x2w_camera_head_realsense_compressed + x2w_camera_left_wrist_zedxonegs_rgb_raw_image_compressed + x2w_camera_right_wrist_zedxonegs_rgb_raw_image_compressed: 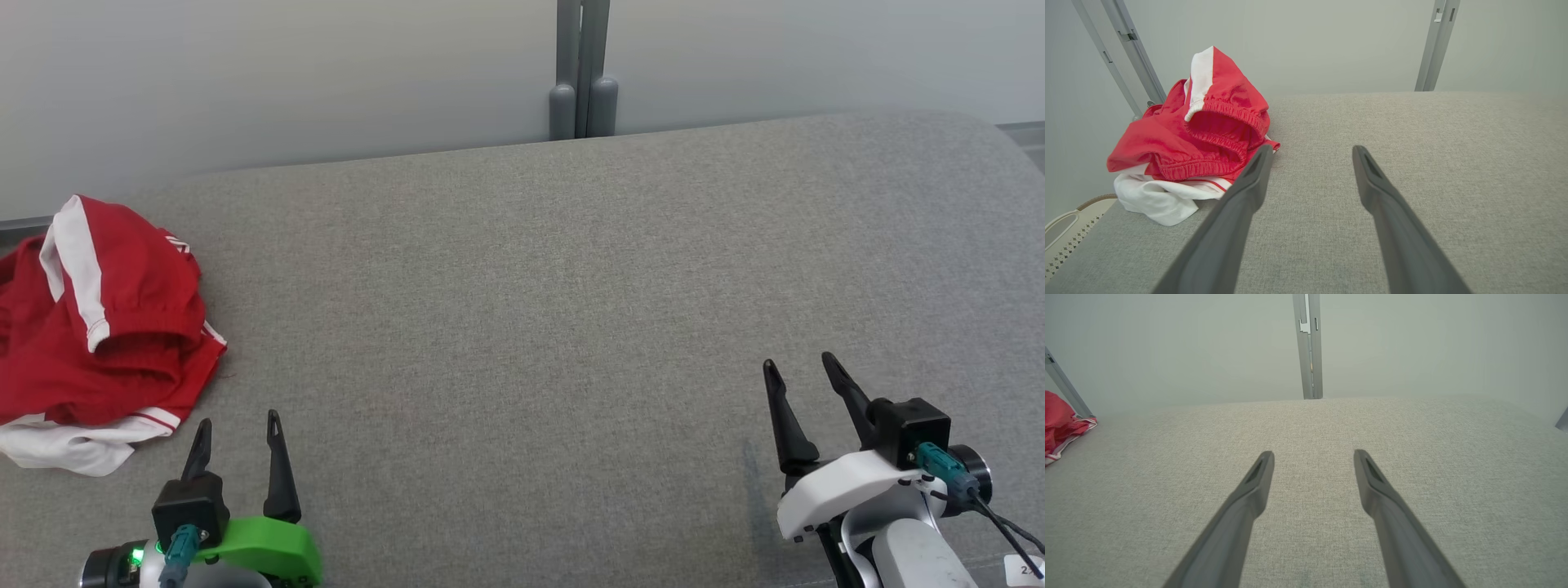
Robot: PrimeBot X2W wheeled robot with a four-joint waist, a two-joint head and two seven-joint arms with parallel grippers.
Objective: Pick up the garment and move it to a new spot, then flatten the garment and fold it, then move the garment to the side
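Observation:
A crumpled red and white garment (98, 327) lies in a heap at the left edge of the grey padded table (555, 310). My left gripper (238, 420) stands open just right of and below the heap, nothing between its fingers. The left wrist view has the garment (1196, 139) ahead and to the left of my left gripper (1312, 151). Far over at the lower right, my right gripper (800, 363) is open above bare cloth. The right wrist view catches a corner of the garment (1061, 424) at its left edge, well away from my right gripper (1314, 454).
Behind the table a grey upright post (581, 69) stands against the pale wall. A white perforated basket (1065, 232) sits below the table's left edge. The table's rounded far right corner (980, 131) falls away. Bare grey cloth stretches between the two grippers.

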